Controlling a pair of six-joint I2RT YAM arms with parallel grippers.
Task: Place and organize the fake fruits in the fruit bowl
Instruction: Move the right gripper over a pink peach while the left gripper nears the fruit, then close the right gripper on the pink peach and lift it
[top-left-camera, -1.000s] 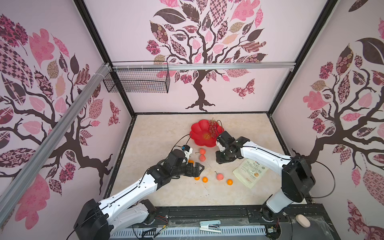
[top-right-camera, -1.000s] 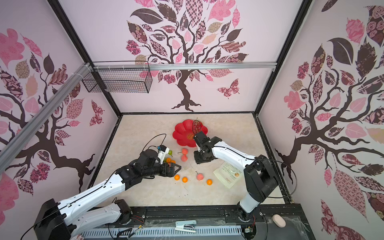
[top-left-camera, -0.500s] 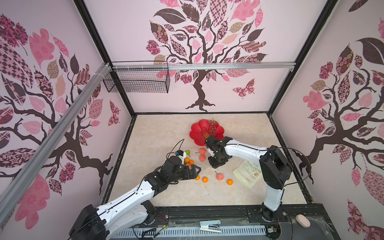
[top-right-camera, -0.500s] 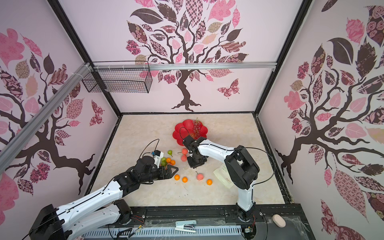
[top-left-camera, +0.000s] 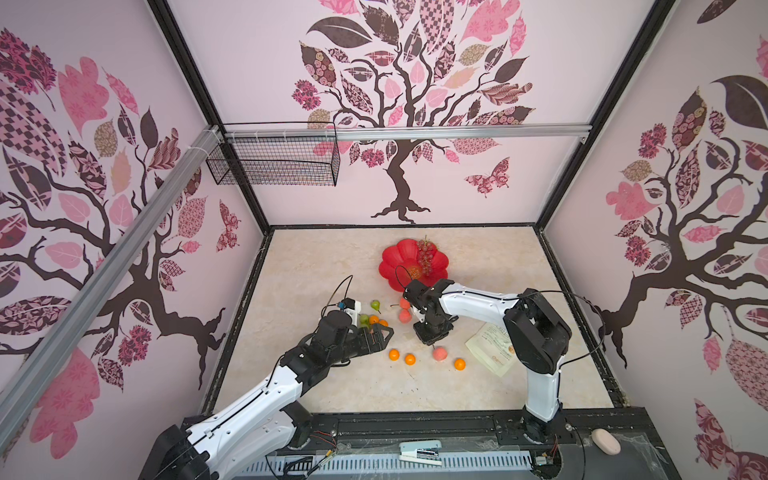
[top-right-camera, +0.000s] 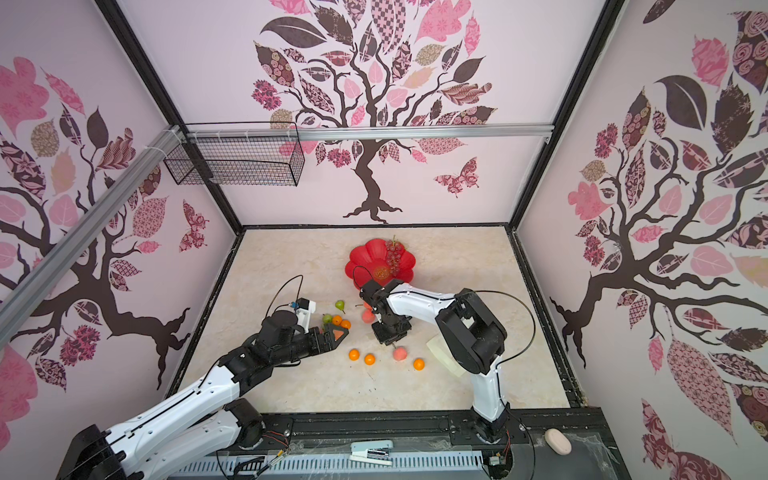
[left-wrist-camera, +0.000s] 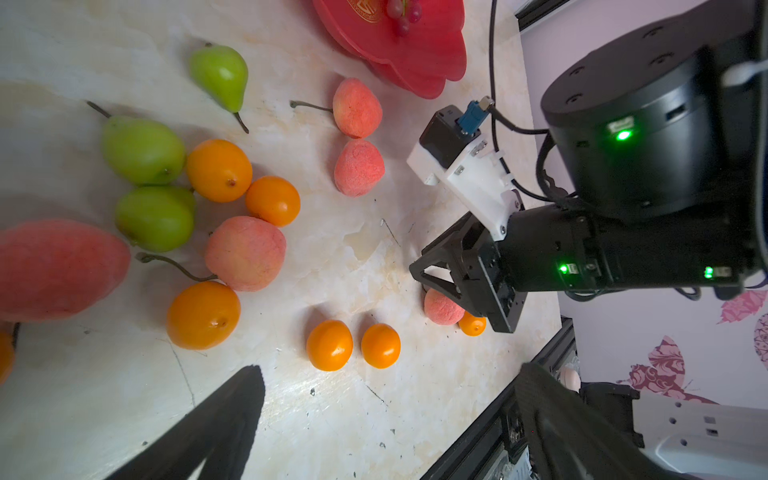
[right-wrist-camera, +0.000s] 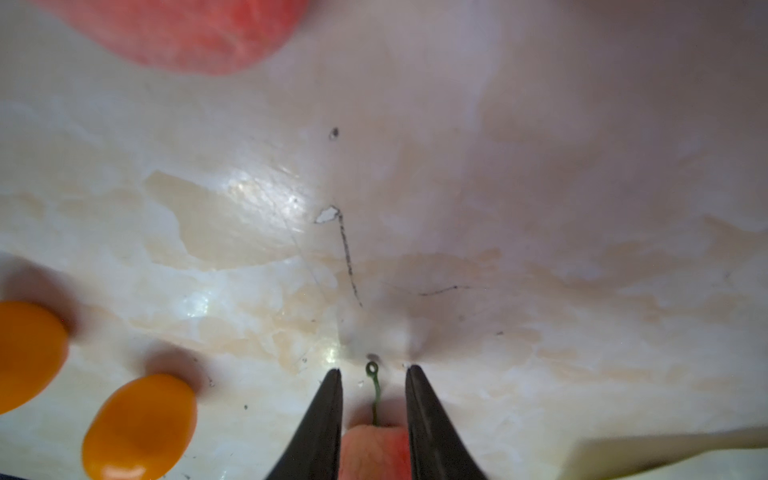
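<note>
The red flower-shaped fruit bowl (top-left-camera: 399, 257) (top-right-camera: 368, 257) (left-wrist-camera: 419, 54) holds a dark-red grape bunch (top-left-camera: 424, 255) (top-right-camera: 394, 255). The other fake fruits lie on the table in front of it: green pears (left-wrist-camera: 143, 149), oranges (left-wrist-camera: 329, 345) and peaches (left-wrist-camera: 358, 166). My right gripper (top-left-camera: 432, 336) (right-wrist-camera: 372, 372) points down at the table, its fingers (right-wrist-camera: 328, 407) part open and closing around the stem of a peach (right-wrist-camera: 374, 453) (top-left-camera: 439, 354). My left gripper (top-left-camera: 380, 334) (left-wrist-camera: 390, 386) stands open and empty just left of two oranges (top-left-camera: 394, 354).
A flat cream pouch (top-left-camera: 492, 345) lies right of the fruits, under the right arm. A black wire basket (top-left-camera: 274, 162) hangs on the back left rail. The right arm's cable (left-wrist-camera: 492, 62) runs past the bowl's edge.
My right gripper came away from the bowl towards the front, dropped to the peach's stem and narrowed around it. My left gripper drew back a little to the left.
</note>
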